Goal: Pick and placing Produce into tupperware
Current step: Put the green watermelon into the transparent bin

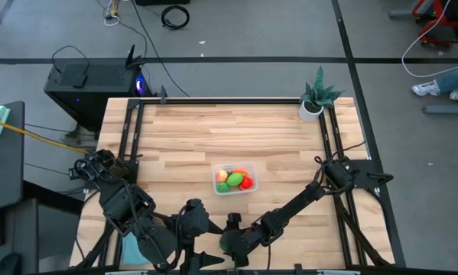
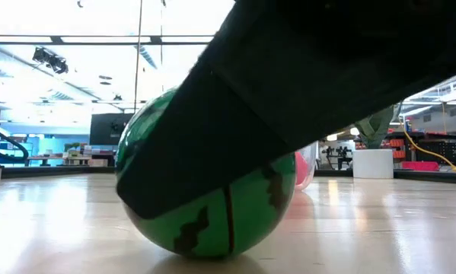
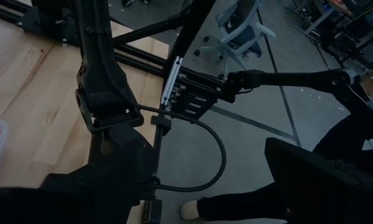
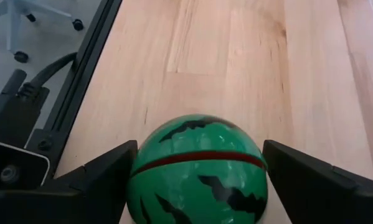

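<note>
Right gripper [image 4: 198, 177] straddles striped ball [image 4: 198, 165], seemingly near table edge.

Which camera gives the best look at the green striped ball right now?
The right wrist view: the striped ball sits unobstructed on the table between the right gripper's open fingers. The low view shows it large but partly covered by a dark finger. The high view hides it under the arm, and the left wrist view misses it.
</note>
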Controlling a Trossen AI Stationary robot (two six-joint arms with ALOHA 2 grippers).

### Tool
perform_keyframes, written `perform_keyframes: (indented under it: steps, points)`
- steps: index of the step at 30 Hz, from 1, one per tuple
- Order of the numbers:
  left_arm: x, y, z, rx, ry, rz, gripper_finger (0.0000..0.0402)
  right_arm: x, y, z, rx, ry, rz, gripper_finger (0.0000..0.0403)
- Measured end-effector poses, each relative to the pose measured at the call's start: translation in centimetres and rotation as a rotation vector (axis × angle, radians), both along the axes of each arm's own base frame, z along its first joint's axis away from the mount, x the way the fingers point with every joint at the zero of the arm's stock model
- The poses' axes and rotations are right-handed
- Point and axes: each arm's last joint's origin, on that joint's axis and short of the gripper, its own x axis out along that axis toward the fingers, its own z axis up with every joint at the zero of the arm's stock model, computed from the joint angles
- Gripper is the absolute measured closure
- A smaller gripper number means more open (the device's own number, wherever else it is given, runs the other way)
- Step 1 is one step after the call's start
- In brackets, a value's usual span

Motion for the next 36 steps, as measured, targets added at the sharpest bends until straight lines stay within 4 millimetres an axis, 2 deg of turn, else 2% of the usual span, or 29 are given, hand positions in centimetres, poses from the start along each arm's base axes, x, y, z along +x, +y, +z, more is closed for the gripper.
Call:
perform_keyframes:
  steps: [14,28,36]
  points:
    - [0.0,0.0,0.0,0.000,0.000,0.000,0.0060,0.0,0.0,0.0,0.008,0.006,0.003,0.0109]
    - [0.0,0.0,0.0,0.000,0.000,0.000,0.0060,0.0,-0.1,0.0,0.008,0.015,-0.001,0.0112]
    - [0.0,0.0,0.0,0.000,0.000,0.000,0.0060,0.6,-1.1,0.0,0.050,0.029,-0.036,0.0112]
